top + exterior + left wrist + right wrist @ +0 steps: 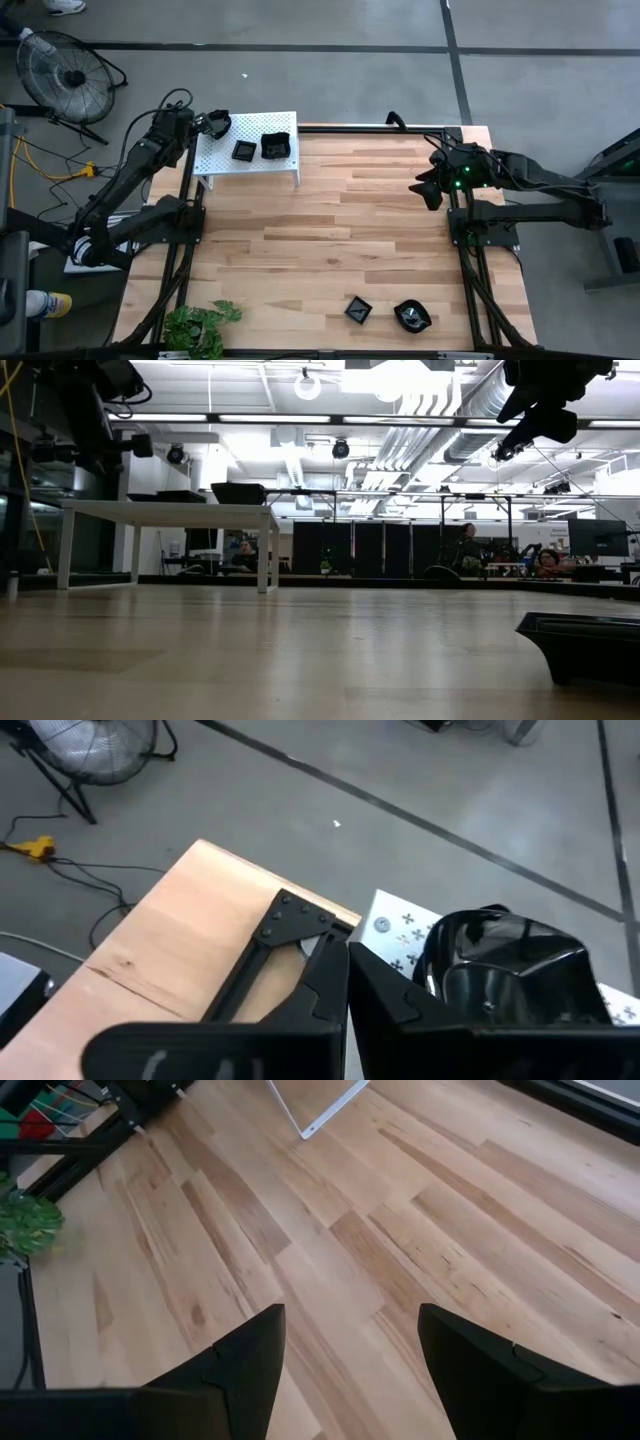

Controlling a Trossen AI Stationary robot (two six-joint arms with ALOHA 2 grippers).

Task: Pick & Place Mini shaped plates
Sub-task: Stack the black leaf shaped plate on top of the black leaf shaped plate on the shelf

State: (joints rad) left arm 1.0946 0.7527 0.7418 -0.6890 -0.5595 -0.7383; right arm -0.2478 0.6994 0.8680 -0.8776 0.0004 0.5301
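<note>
**Left arm at the shelf corner, right arm waiting at the table's right edge**

Left arm is reaching from the table's left side up to the far-left corner of the white shelf [247, 160], elbow bent, left gripper [212, 124] sitting over that corner with its fingers [330, 982] pressed together; in the left wrist view a glossy black plate [510, 970] is lying on the shelf just beside those fingers, whether the tips are pinching it I cannot tell. Right arm is folded along the right edge, right gripper [428, 190] hanging above the wood, fingers [250, 1360] partly open with nothing between them.

Two more black plates are sitting on the shelf top, a small square one [243, 150] and a larger one [275, 146], just beside each other. Two others are lying on the wooden table [330, 240] near its front edge, a square one [358, 310] and a wavy-edged one [411, 317], close together, well apart from both grippers. A green plant [200, 325] is at the front-left corner.

Grey floor with dark lines around the table, a floor fan [68, 76] at far left, yellow cable beside it. Low view is showing an open room with bright ceiling lights, desks and monitors behind
</note>
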